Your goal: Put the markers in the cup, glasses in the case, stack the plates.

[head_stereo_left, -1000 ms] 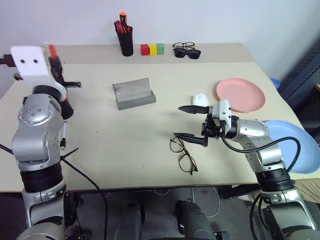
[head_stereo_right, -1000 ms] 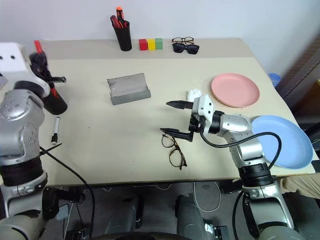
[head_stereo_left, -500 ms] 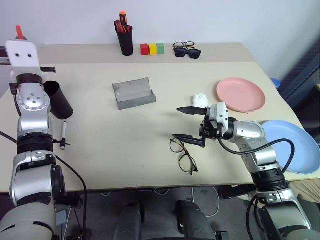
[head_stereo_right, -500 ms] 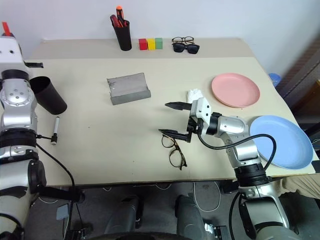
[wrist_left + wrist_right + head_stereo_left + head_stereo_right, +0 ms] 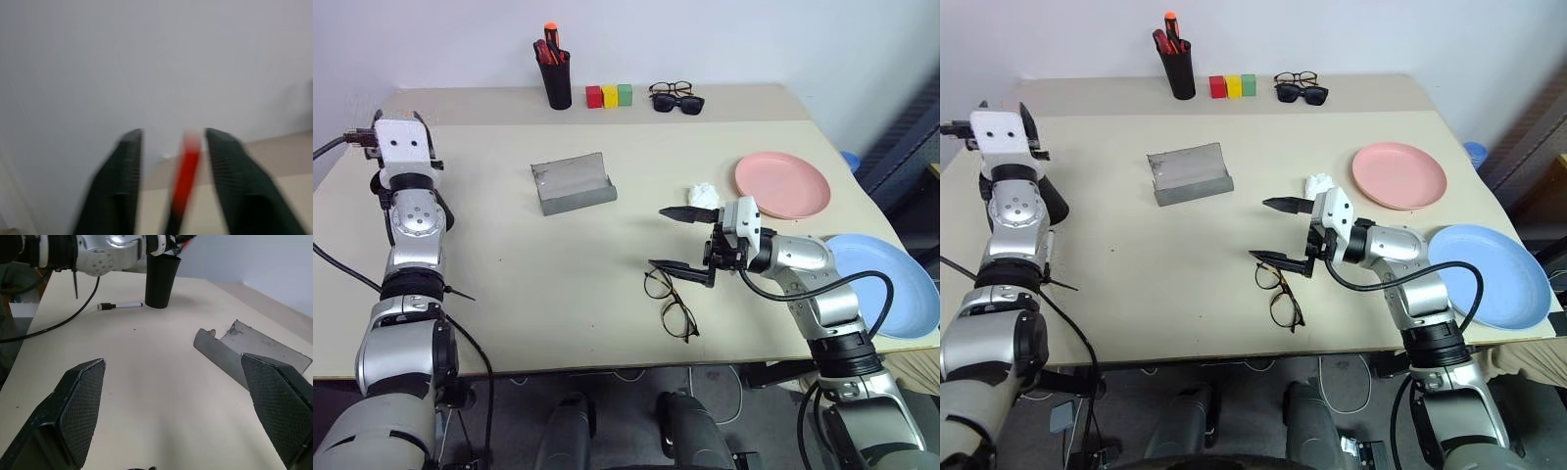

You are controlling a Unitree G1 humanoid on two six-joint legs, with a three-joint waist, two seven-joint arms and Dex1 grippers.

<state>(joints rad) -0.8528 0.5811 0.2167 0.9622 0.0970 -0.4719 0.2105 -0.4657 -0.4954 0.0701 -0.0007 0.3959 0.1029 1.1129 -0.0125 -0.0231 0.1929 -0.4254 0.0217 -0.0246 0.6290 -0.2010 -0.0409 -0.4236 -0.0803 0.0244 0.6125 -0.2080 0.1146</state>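
Observation:
My left gripper [image 5: 173, 134] stands open, and a red-tipped marker [image 5: 185, 178] hangs loose between its fingers. In the right wrist view that gripper sits just over the mouth of the upright black cup [image 5: 160, 284], and a second marker [image 5: 120, 306] lies on the table beside the cup. My right gripper [image 5: 661, 238] is open and empty, hovering just above the far end of the wire-framed glasses [image 5: 671, 302]. Mid-table lies the grey case [image 5: 574, 183] with its lid open. To the right are the pink plate [image 5: 783, 184] and the blue plate [image 5: 891, 284], apart from each other.
Along the back edge stand a black pen holder [image 5: 556, 73] with red pens, three coloured blocks [image 5: 609, 95], and sunglasses with another pair of glasses [image 5: 677, 98]. A crumpled white scrap [image 5: 705, 196] lies near the pink plate.
My left arm has come down from a raised pose to the cup, and its fingers have opened around the red marker. The right arm has stayed put.

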